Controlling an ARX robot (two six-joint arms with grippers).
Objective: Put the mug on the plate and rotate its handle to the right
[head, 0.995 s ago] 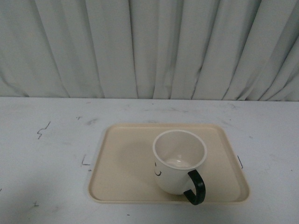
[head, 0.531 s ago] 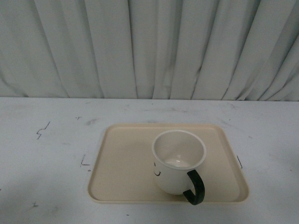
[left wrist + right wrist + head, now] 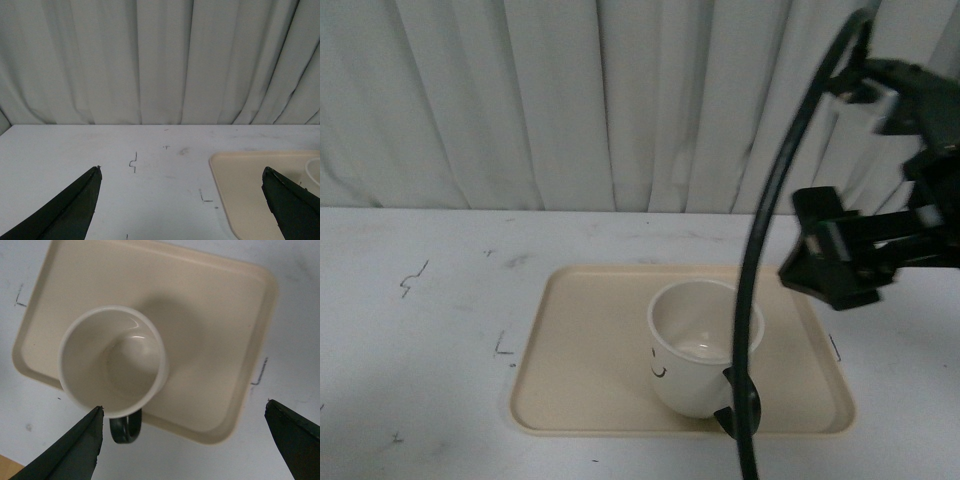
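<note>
The white mug (image 3: 695,345) with a black smiley stands upright on the beige plate (image 3: 585,350), right of its middle. Its black handle (image 3: 728,408) points to the front right, near the plate's front rim, and is partly hidden by a cable. My right arm (image 3: 845,255) hovers above the plate's right side. In the right wrist view the right gripper (image 3: 183,405) is open and empty above the mug (image 3: 112,360), handle (image 3: 125,427) and plate (image 3: 215,315). My left gripper (image 3: 181,169) is open and empty over the table, left of the plate (image 3: 250,190).
A black cable (image 3: 770,220) arcs down in front of the mug. The white table (image 3: 420,330) carries small black marks. A grey curtain (image 3: 570,100) hangs behind the table's far edge.
My right arm and its cable have come into the front view from the right, above the plate. The mug and plate have not moved.
</note>
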